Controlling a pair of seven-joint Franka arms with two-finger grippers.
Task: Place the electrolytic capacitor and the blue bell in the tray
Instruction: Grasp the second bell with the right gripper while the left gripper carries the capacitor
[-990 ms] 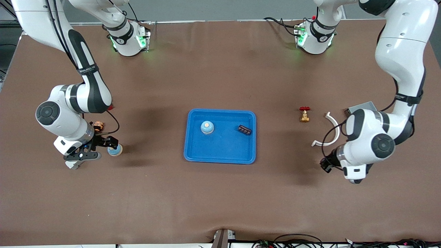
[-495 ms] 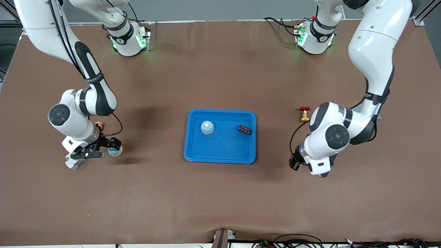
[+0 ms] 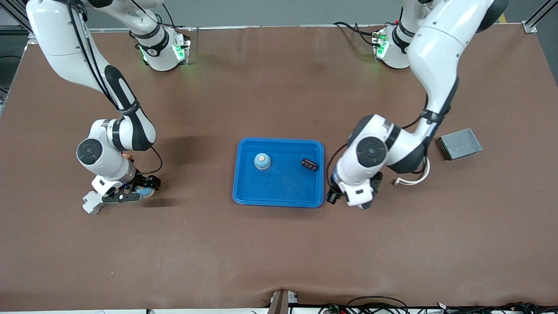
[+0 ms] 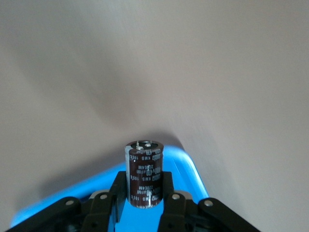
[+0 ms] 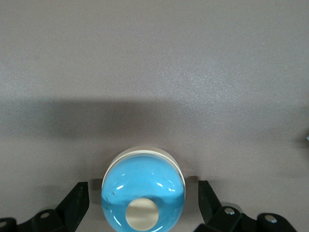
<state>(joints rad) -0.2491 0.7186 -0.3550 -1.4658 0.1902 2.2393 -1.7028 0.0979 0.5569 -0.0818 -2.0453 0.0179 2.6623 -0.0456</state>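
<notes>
We note the left gripper clamped on the electrolytic capacitor, held upright just over the tray rim at the left arm's end. Right gripper low over the surface, fingers wide apart around the blue bell (not gripping it). In the tray: a second bell at 10 o'clock, black block at 2 o'clock.

Even, bright overhead light fills the front view; the matte brown bench shows soft, diffuse arm shadows and faint sheen toward the bases. Green indicator lights glow there. In the left wrist view the background smears with blur. In the right wrist view the glossy blue dome-shaped bell carries small highlights and the bench grain stays sharp.
</notes>
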